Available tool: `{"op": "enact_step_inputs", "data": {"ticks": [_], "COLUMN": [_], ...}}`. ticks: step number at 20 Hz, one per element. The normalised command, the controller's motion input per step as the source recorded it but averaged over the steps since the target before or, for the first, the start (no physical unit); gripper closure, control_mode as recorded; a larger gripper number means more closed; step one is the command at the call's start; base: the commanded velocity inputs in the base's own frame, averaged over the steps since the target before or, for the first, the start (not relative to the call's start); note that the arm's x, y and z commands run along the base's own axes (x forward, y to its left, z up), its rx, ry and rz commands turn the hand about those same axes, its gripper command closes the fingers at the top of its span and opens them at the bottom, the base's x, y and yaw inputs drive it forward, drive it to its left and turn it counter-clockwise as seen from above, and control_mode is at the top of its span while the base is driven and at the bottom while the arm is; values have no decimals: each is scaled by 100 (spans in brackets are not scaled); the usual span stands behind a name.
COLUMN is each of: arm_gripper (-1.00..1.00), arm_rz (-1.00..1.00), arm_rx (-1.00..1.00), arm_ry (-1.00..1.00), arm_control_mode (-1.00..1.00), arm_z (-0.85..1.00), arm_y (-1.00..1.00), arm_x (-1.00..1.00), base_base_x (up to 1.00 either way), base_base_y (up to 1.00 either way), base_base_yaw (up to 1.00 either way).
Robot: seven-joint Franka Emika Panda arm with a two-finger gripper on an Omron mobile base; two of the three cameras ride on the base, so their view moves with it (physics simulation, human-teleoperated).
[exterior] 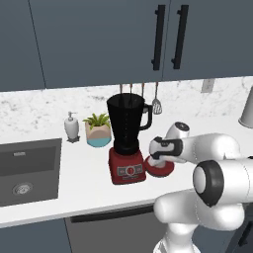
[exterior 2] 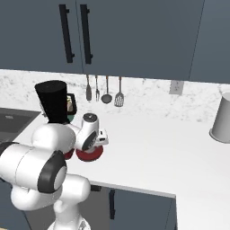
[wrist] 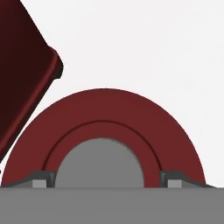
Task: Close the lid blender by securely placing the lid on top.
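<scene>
The small flat round red lid (wrist: 103,131) with a grey centre lies on the white counter (exterior 2: 152,148) near its front edge, beside the red-based blender (exterior: 127,143). It looks light, stiff and low, best pinched across the raised grey centre. The gripper (wrist: 105,179) straddles that centre, jaws wide, holding nothing yet.

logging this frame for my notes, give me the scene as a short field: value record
lid: red disc with grey centre, flat on the white counter, right of the blender base
blender: dark jar on red base, mouth uncovered
gripper: low over the lid, fingertips either side of the grey centre, jaws wide, not yet clamped
nearby: soap dispenser, potted plant, sink
task state: lid not yet on blender
</scene>
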Motion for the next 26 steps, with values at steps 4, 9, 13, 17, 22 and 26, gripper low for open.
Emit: {"op": "enact_step_inputs", "data": {"ticks": [4, 9, 13, 17, 22, 26], "arm_gripper": [100, 100, 100, 100, 100, 100], "arm_rz": [0, 0, 0, 0, 0, 0], "arm_rx": [0, -4, -7, -2, 0, 0], "arm_ry": [1, 4, 7, 3, 0, 0], "arm_control_mode": [-100, -100, -100, -100, -100, -100], "arm_z": [-32, -54, -65, -38, -47, -48], "arm_y": [0, 0, 0, 0, 0, 0], "arm_x": [17, 4, -3, -13, -36, -47], "base_base_x": [0, 0, 0, 0, 0, 0], "base_base_y": [0, 0, 0, 0, 0, 0], "base_base_yaw": [0, 0, 0, 0, 0, 0]}}
